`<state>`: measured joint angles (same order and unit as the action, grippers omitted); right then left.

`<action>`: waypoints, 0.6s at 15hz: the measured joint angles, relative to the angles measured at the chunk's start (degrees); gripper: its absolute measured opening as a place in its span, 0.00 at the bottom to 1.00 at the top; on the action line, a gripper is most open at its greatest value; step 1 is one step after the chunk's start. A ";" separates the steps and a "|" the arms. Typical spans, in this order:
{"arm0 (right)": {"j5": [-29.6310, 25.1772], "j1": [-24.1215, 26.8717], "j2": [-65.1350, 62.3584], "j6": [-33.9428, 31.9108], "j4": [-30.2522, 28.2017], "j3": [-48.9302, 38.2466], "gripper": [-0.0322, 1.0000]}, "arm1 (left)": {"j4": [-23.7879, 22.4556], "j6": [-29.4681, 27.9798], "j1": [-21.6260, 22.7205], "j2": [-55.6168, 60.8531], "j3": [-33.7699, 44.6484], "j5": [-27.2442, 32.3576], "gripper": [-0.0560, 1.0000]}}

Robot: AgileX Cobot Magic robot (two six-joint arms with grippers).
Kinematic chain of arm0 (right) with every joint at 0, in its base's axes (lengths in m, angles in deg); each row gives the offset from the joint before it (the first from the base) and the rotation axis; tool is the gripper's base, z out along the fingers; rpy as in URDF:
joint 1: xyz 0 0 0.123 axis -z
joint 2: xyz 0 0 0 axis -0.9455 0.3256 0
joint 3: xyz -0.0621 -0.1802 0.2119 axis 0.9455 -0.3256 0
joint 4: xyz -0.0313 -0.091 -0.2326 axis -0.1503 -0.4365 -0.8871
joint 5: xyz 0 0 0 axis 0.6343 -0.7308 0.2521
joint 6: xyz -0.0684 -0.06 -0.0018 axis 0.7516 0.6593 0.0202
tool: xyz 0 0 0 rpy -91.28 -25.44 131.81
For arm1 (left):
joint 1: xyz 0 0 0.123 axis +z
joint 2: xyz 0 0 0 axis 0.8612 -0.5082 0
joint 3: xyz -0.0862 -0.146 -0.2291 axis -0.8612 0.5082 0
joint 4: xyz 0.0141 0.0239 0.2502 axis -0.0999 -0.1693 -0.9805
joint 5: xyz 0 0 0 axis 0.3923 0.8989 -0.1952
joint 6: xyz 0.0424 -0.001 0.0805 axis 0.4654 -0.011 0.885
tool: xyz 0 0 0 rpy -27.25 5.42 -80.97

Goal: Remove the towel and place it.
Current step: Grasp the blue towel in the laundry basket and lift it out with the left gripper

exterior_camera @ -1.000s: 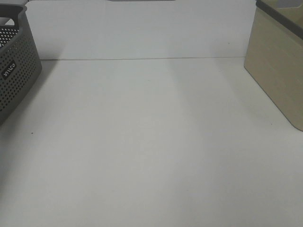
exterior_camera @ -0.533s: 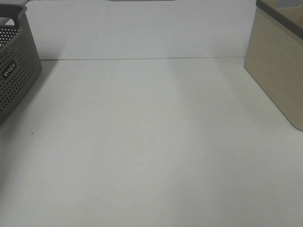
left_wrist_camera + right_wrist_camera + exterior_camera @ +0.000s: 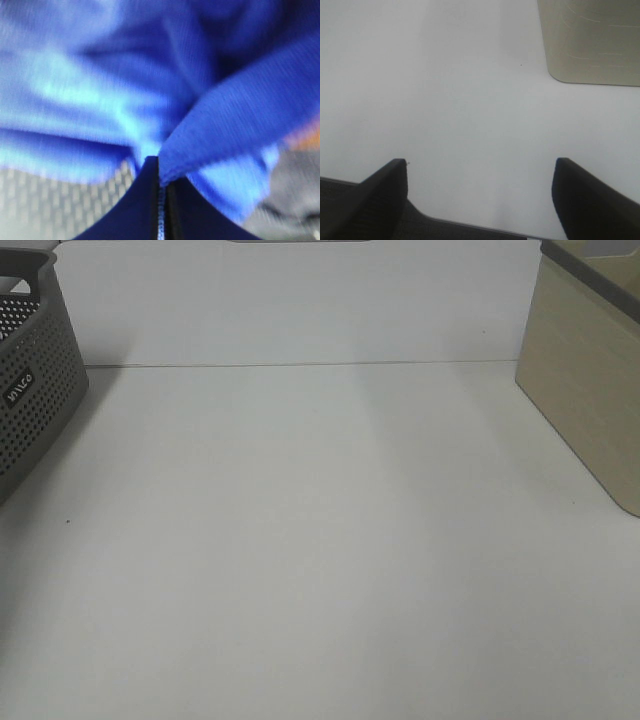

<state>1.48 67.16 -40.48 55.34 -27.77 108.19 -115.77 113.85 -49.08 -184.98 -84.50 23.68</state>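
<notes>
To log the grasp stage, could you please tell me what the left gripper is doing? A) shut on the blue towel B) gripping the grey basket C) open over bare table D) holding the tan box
A: in the left wrist view the left gripper is shut with a fold of the towel pinched in it.

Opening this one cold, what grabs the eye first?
The left wrist view is filled with bunched royal-blue towel, a fold pinched in the shut left gripper. The high view is mostly white table, with a dark perforated basket at its left edge and a beige box at its right. The right gripper hangs open above it.
</notes>
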 joint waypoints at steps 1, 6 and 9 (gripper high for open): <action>0.00 0.00 0.00 0.00 0.00 0.00 0.78 | -0.23 -3.90 0.00 4.41 0.00 3.44 0.05; 0.00 0.00 0.00 0.00 0.00 0.00 0.78 | -0.34 -6.42 0.00 16.67 0.00 10.89 0.05; 0.00 0.00 0.00 0.00 0.00 0.00 0.78 | 0.23 -6.53 0.00 22.86 0.00 11.00 0.05</action>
<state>1.48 67.16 -40.48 55.34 -27.77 108.19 -115.54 107.32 -49.08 -162.12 -84.50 34.68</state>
